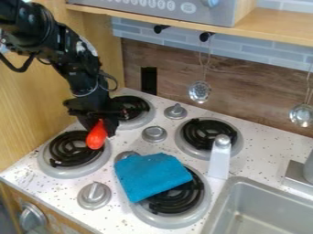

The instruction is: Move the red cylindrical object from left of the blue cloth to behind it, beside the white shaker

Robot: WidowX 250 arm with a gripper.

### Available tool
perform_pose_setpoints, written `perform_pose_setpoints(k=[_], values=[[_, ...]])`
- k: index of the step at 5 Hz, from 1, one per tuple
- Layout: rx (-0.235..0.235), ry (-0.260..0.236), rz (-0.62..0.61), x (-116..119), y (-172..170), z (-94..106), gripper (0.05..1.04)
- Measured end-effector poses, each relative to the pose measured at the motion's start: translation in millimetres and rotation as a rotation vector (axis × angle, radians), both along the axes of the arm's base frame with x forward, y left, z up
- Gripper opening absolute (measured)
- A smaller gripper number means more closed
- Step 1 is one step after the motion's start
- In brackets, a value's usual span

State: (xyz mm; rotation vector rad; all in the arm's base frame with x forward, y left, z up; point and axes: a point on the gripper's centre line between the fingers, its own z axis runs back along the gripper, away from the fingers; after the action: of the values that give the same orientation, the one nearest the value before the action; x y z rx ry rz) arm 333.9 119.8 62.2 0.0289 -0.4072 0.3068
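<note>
Gripping a red obj. [96,135], the claw [102,123] hangs nr. a burner [68,148], w/ blue cloth [149,174] partly on another burner [170,220].

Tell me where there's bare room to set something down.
The widest bare patch is the countertop right of the rear right burner, between backsplash and sink. It's crowded at the front left burner, with the tool and red object, and where the blue cloth overlaps the front right burner.

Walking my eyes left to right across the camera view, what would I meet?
Silver knob on the wooden front panel → orange-red rounded object at the black two-finger gripper → blue folded cloth → upright white post with rounded grey top → shiny metal ladle hanging at right.
</note>
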Motion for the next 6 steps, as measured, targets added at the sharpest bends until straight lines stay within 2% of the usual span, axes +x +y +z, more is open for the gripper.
perform_pose_setpoints(k=[1, 2, 4, 6], values=[[-0.018, 0.002, -0.031, 2, -15, -2.3, 0.554], [-0.028, -0.005, -0.093, 13, -44, 0.7, 0.555], [-0.067, 0.003, -0.150, 46, -89, -7.9, 0.555], [-0.049, 0.014, -0.199, 74, -107, -19.6, 0.555]])
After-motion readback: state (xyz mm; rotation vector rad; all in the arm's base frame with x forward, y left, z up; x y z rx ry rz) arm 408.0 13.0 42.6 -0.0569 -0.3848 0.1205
